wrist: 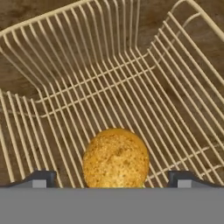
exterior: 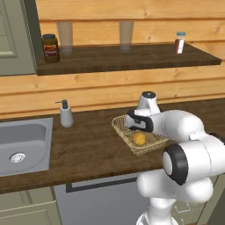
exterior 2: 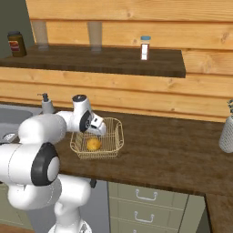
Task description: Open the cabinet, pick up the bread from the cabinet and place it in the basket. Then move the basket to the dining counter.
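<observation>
The bread (wrist: 116, 157), a round golden bun, lies on the floor of the pale-gold wire basket (wrist: 109, 78). That basket (exterior: 118, 125) (exterior 2: 113, 125) stands on the dark wood worktop with the bread (exterior: 139, 139) (exterior 2: 93, 144) inside it. My gripper (wrist: 113, 178) hovers just above the basket, open, its two fingertips (wrist: 40, 178) wide apart on either side of the bun and not touching it. From the base views the hand (exterior: 139, 121) (exterior 2: 93, 124) sits over the basket's back part.
A steel sink (exterior: 19, 147) is set in the worktop at the left, with a soap dispenser (exterior: 66, 113) beside it. On the wooden shelf (exterior: 123, 59) above stand a jar (exterior: 50, 47), two glasses and a spice shaker (exterior: 179, 42). A grey cabinet (exterior: 15, 37) hangs at upper left.
</observation>
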